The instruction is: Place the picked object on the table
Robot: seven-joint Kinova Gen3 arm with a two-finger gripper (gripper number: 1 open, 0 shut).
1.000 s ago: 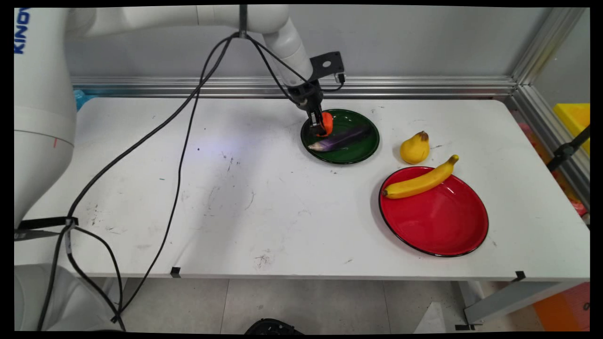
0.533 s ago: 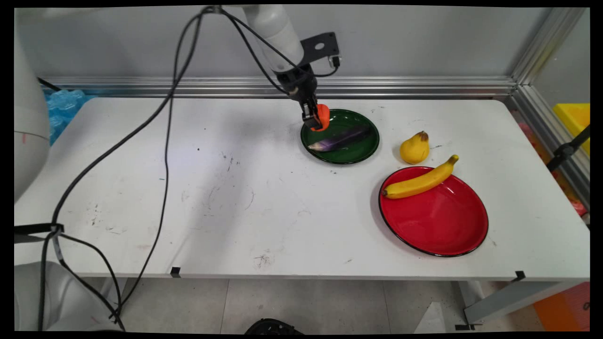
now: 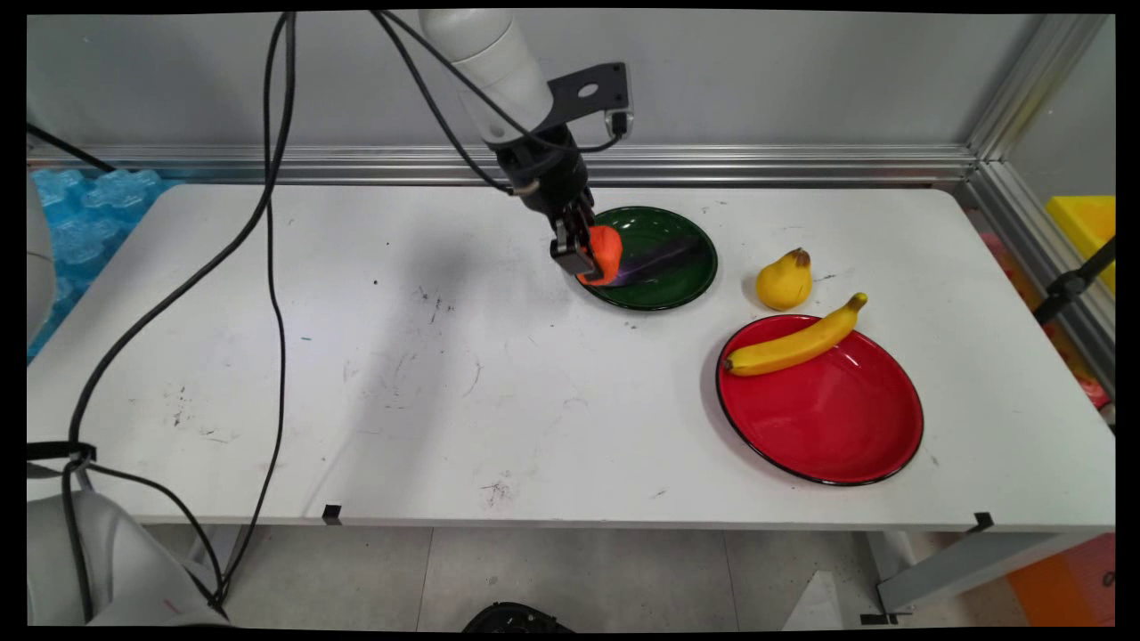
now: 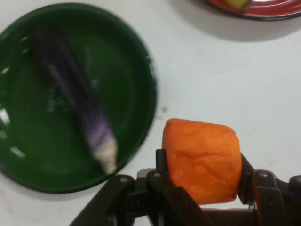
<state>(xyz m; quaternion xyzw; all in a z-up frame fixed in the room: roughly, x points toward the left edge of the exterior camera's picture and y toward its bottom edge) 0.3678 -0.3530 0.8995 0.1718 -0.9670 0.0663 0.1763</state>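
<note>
While raised above white surface just above frame centre, hand clenched on orange chunk, chunk held off surface at left rim of green plate. Purple eggplant lies in green plate. Yellow pear right of it; banana across upper rim of red plate, lower right.

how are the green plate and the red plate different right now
The green plate looks smaller and sits farther back; the red plate looks larger and sits nearer the front edge. The green plate holds a purple eggplant; the red plate has a banana across its rim. Both are round and rest on the table.
</note>
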